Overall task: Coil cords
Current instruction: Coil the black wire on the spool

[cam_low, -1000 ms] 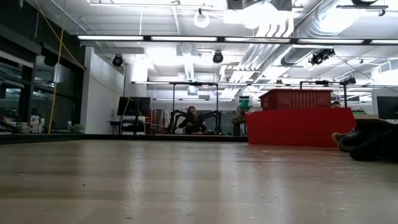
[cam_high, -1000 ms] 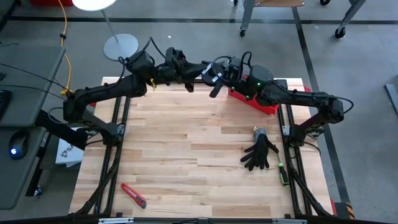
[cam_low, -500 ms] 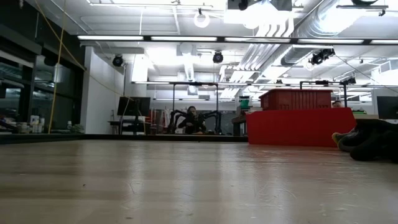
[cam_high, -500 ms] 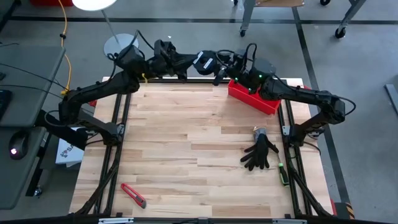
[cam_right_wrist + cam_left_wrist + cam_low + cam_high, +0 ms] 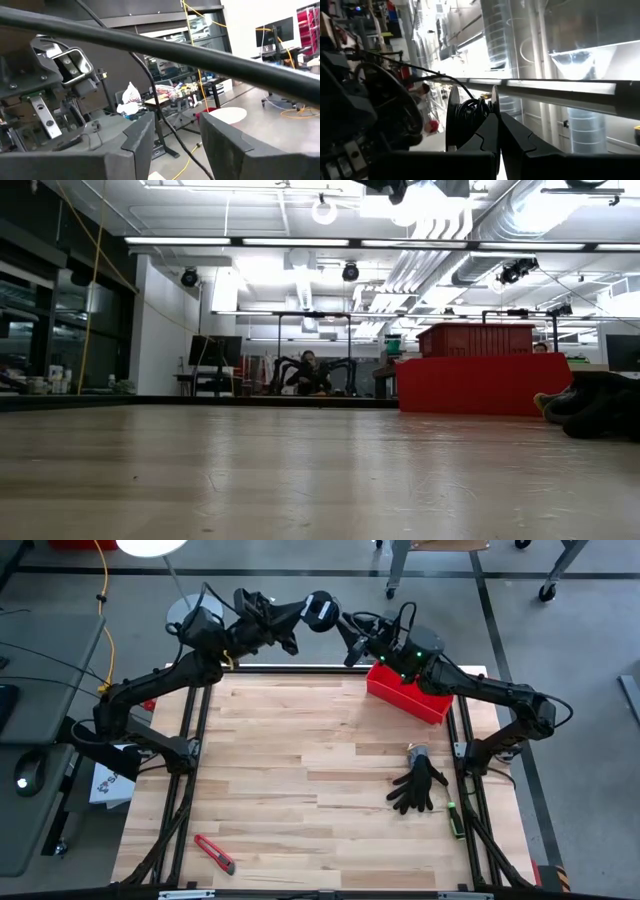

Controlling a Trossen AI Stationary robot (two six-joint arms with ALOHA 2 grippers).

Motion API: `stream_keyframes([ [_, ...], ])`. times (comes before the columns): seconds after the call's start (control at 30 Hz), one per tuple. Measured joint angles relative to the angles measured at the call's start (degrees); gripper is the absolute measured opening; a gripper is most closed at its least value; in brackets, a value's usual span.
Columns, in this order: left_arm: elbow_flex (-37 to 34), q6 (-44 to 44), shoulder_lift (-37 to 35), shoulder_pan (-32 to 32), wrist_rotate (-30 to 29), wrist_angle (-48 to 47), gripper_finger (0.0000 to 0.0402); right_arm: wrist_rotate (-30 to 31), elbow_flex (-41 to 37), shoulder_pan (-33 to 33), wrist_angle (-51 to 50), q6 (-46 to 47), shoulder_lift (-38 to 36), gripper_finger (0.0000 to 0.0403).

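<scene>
From above, both arms reach past the far edge of the table [image 5: 300, 770]; the left tool [image 5: 300, 622] is clamped on the black spool [image 5: 322, 610], which it holds up in the air beyond that edge; the right tool [image 5: 352, 643] sits just beside it, fingers apart, above the red bin [image 5: 408, 698]; a black glove [image 5: 418, 783] and a red knife [image 5: 214, 853] lie on the wood, well apart.

The left wrist view alone shows the spool [image 5: 470, 117] edge-on, dark cord [image 5: 472, 109] wound between its two rims, with the closed fingers [image 5: 492, 140] pinching one rim; the right wrist view shows its own two fingers [image 5: 140, 142] spread with a dark cord running down between them.

The low view catches only bare table, the bin [image 5: 482, 380] and the glove [image 5: 592, 405]; a bit of dark arm shows at its upper edge.

A second ago the two tools were lower and over the table's far edge, close together; since then the left arm has lifted the spool up and back, and the right tool has opened and let go.
</scene>
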Motion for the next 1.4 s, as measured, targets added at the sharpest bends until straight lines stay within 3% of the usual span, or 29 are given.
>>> stream_keyframes([
  [0.4, 0.0, 0.5, 0.0, 0.6, -1.1, 1.3, 0.0, 1.1, 0.0, -0.6, 0.4, -3.6, -0.1, 0.0151],
  [0.53, 0.0, 0.5, 0.0, 0.6, -1.2, 1.3, 0.0, 4.1, 0.0, -0.6, -1.1, -6.7, 0.2, 0.0151],
  [0.77, -0.1, 0.6, 0.0, 0.6, -1.3, 1.3, 0.0, -0.6, 0.0, -0.6, -1.1, -7.9, 0.2, 0.0151],
  [1.17, -0.1, 0.5, 0.0, 0.6, -1.4, 1.3, 0.0, -0.3, 0.0, -0.6, -1.3, -9.8, 2.0, 0.0151],
  [1.4, -0.1, 0.6, 0.0, 0.6, -1.4, 1.3, 0.0, -1.6, 0.0, -0.6, 4.3, -11.1, 2.1, 0.0151],
])
